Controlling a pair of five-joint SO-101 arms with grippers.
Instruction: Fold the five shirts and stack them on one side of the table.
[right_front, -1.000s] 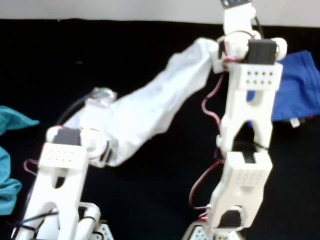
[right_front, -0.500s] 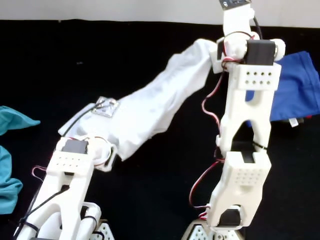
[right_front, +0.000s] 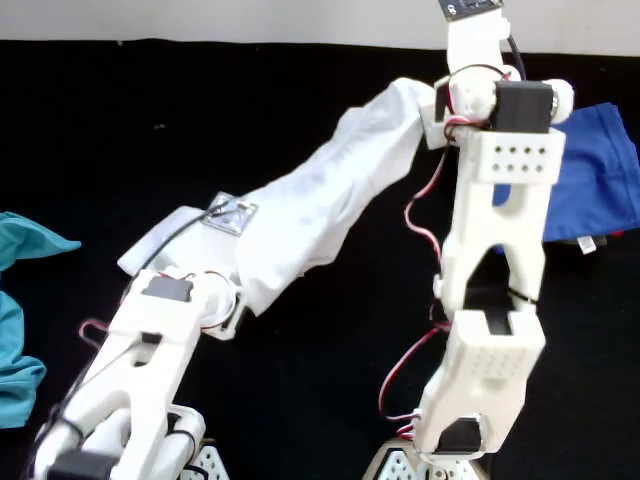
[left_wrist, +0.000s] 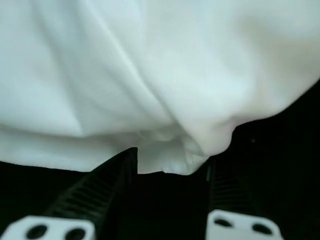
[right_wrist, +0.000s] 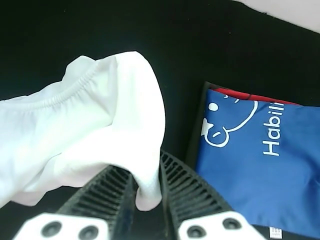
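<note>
A white shirt (right_front: 310, 210) hangs stretched between the arms over the black table (right_front: 150, 110). My right gripper (right_wrist: 147, 187) is shut on one bunched end of it, held up at the back right (right_front: 432, 100). From there the cloth slopes down toward the front left, where my left wrist camera's small shiny board is over it. My left gripper (left_wrist: 170, 162) is open at the shirt's low edge (left_wrist: 165, 165), the cloth hem lying at its fingertips and nothing pinched. In the high view it sits under that low edge (right_front: 232, 305).
A folded blue shirt (right_front: 595, 170) with white print lies at the right side, just beyond the right gripper (right_wrist: 260, 150). A teal shirt (right_front: 20, 310) lies crumpled at the left edge. The right arm (right_front: 495, 260) stands tall over the table's right half.
The left arm has swung to the right and leaned in under the shirt's low end. The left wrist camera's board has shifted right and down. The right arm has kept still.
</note>
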